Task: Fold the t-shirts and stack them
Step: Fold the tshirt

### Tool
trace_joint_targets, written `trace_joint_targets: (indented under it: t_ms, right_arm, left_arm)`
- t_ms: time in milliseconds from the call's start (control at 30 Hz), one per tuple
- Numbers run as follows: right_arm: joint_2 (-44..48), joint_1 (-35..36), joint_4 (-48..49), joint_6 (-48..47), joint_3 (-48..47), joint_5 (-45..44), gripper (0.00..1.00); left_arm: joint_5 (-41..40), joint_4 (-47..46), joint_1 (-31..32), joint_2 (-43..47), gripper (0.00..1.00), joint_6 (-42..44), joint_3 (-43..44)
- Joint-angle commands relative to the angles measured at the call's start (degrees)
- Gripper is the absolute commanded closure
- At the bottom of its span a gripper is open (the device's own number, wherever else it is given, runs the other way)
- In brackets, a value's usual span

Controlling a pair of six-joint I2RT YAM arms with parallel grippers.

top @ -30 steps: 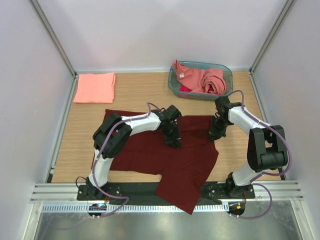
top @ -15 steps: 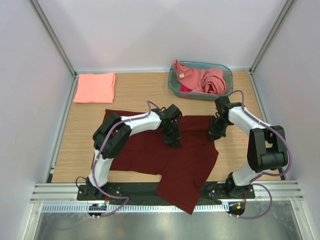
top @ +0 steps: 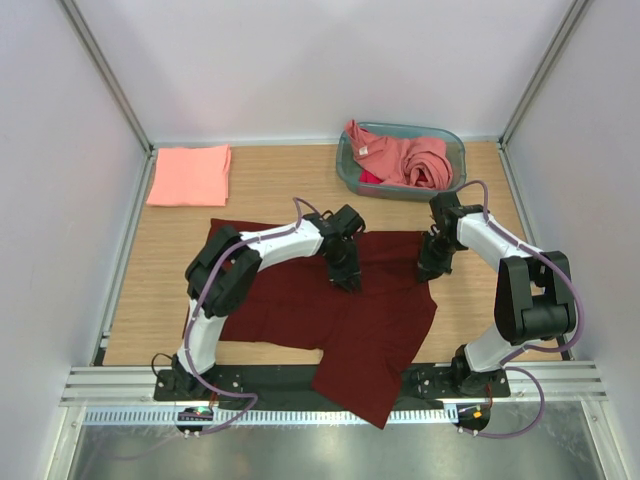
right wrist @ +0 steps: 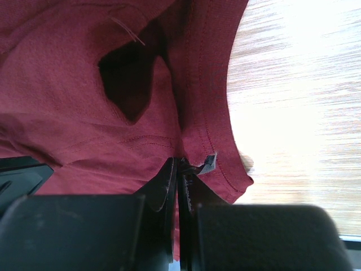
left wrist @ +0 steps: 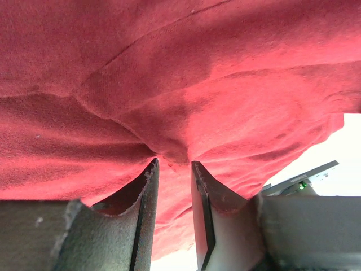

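From above, the maroon t-shirt (top: 300, 300) lies spread on the table (top: 160, 280), one corner hanging over the near edge. A folded salmon t-shirt (top: 188, 175) sits at the far left, and pink t-shirts (top: 405, 158) fill the basket (top: 400, 190).

Left wrist: the left end effector (left wrist: 174, 169), narrowly parted, is over a pucker of maroon cloth.

Right wrist: the right end effector (right wrist: 179, 169) is clamped tight on the shirt's hem.

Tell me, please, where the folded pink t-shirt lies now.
In the top view, the folded pink t-shirt lies at the table's far left corner, apart from the spread maroon t-shirt, opposite the teal basket.
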State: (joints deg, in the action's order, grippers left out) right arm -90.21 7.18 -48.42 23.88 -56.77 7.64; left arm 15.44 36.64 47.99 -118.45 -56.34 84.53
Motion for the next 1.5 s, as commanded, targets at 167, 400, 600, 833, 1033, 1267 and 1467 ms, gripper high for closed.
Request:
trace_joint_targets:
  t_ms: [167, 400, 600, 833, 1033, 1267, 1467]
  right_arm:
    - [2.41, 0.29, 0.35, -0.32, 0.08, 0.45, 0.93]
    - [2.41, 0.20, 0.70, -0.06, 0.17, 0.80, 0.94]
    - [2.32, 0.20, 0.70, -0.06, 0.17, 0.89, 0.94]
    - [2.76, 0.12, 0.26, 0.20, 0.26, 0.80, 0.95]
    - [5.57, 0.29, -4.83, 2.31, -0.09, 2.11, 0.99]
    - [9.88, 0.38, -8.00, 0.38, 3.07, 3.44, 0.99]
    - [9.27, 0.73, -7.83, 0.99, 4.92, 4.22, 0.99]
  left_arm:
    - [0.90, 0.80, 0.35, -1.60, 0.72, 1.23, 4.15]
    - [0.73, 1.50, 0.70, -1.96, 0.70, 1.05, 3.45]
    - [0.29, 2.73, 0.70, -2.48, 0.75, 1.49, 3.89]
    - [0.03, 3.34, 0.79, -2.13, 0.97, 2.19, 4.32]
    - [-1.73, 6.24, 0.79, 1.11, 1.00, 4.13, 3.54]
    - [-3.31, 7.65, 0.79, 4.11, 1.00, 5.18, 2.22]
    - [-2.87, 8.01, 0.79, 4.19, 1.00, 5.27, 1.95]
